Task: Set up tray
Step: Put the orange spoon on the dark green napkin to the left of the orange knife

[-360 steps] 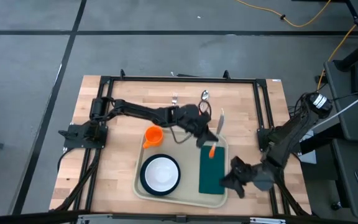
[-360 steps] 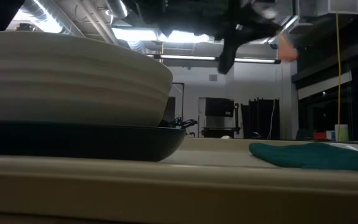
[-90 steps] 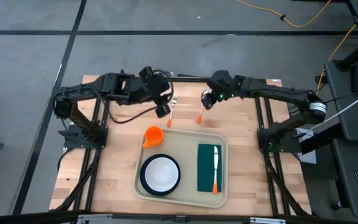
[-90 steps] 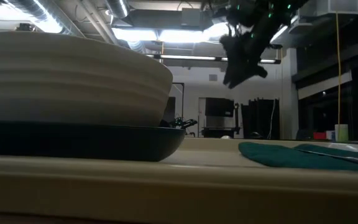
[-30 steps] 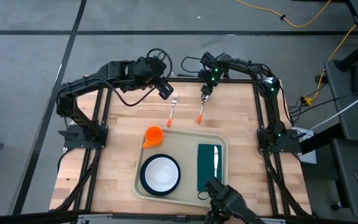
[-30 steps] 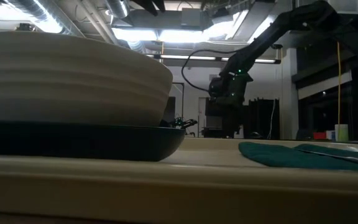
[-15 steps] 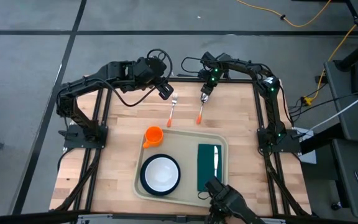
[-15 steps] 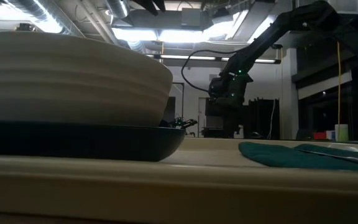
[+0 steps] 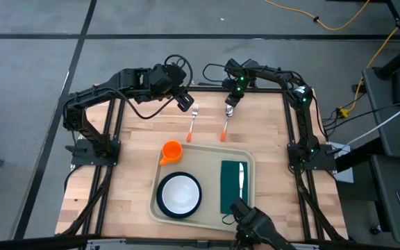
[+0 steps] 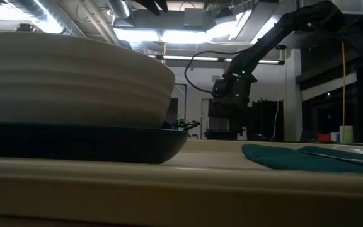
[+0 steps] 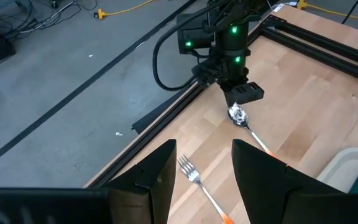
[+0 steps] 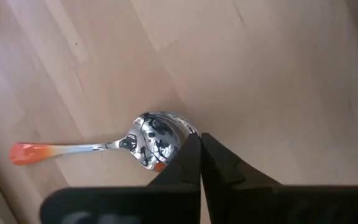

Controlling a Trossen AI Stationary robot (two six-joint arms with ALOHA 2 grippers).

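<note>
The beige tray [image 9: 201,161] lies at the table's near middle. It carries a dark plate with a white bowl [image 9: 179,194] and a green napkin [image 9: 230,189] with a knife [image 9: 241,179] on it. A spoon [image 9: 226,121] and a fork [image 9: 192,123], both orange-handled, lie flat on the wood beyond the tray. My right gripper [image 12: 199,142] is shut at the spoon's bowl [image 11: 237,114]. My left gripper [image 11: 204,163] hangs open above the fork's tines [image 11: 187,167], well clear of them. My right gripper comes steeply from above, and its shut fingertips [image 12: 192,147] meet the tip of the spoon's bowl [image 12: 180,129], the end away from the handle. Whether the rim is caught between them I cannot tell. The spoon lies flat on the table.
An orange cup [image 9: 171,151] stands on the tray in its far left corner. Black frame rails [image 9: 200,88] run along the far edge and both sides. A dark fixture [image 9: 252,223] juts in at the near edge by the tray.
My right gripper's fingers have shut at the spoon's bowl and the arm has moved down to it. The spoon still lies on the table.
</note>
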